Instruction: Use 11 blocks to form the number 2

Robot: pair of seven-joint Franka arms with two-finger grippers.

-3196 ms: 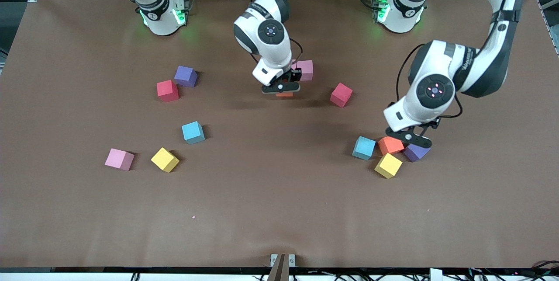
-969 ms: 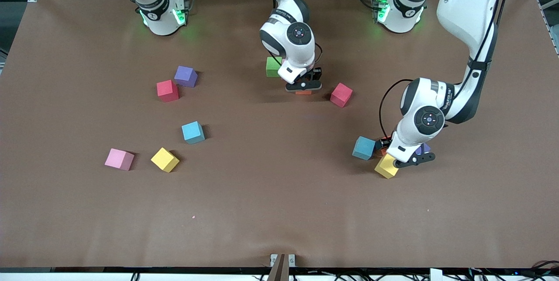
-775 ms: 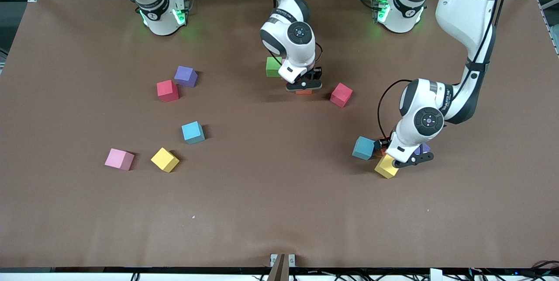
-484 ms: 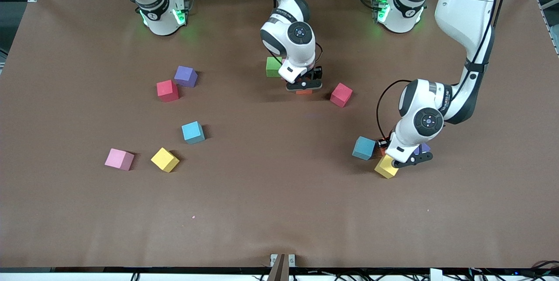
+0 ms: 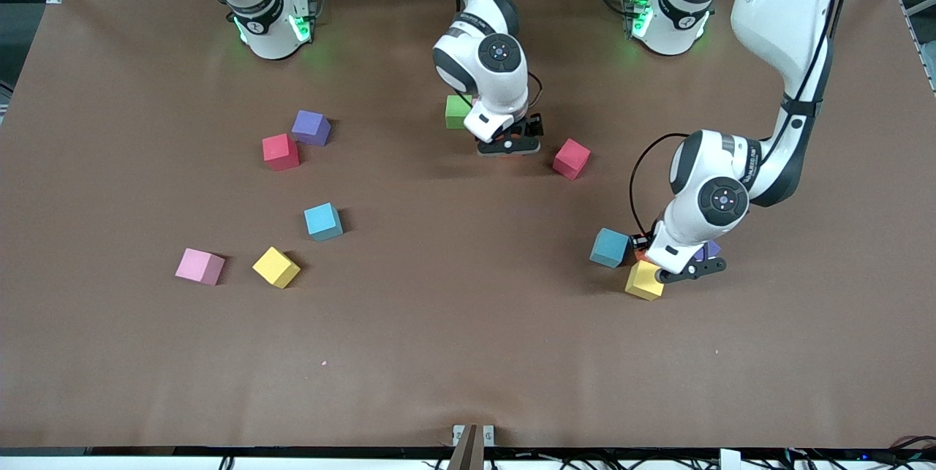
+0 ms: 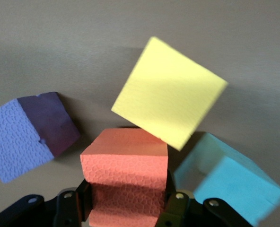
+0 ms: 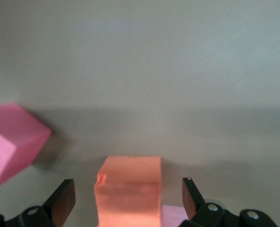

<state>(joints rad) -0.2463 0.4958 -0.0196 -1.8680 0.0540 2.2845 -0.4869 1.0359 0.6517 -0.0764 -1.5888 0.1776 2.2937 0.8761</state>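
The right gripper point(image 5: 510, 146), upper centre of the front view, has just spread wide, leaving an orange cube point(image 7: 128, 189) set down beside a pink cube, so the 2 is barely begun. At right of centre, the left gripper point(image 5: 684, 270) has just clamped onto a second orange cube point(image 6: 125, 182) wedged among yellow point(image 5: 644, 281), blue point(image 5: 609, 248) and purple point(image 6: 29, 134) ones. All are matte, pebbled foam cubes with square edges.

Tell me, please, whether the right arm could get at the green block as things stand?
Probably yes: the right gripper has open jaws straddling an orange block, and the green block sits uncovered near it.
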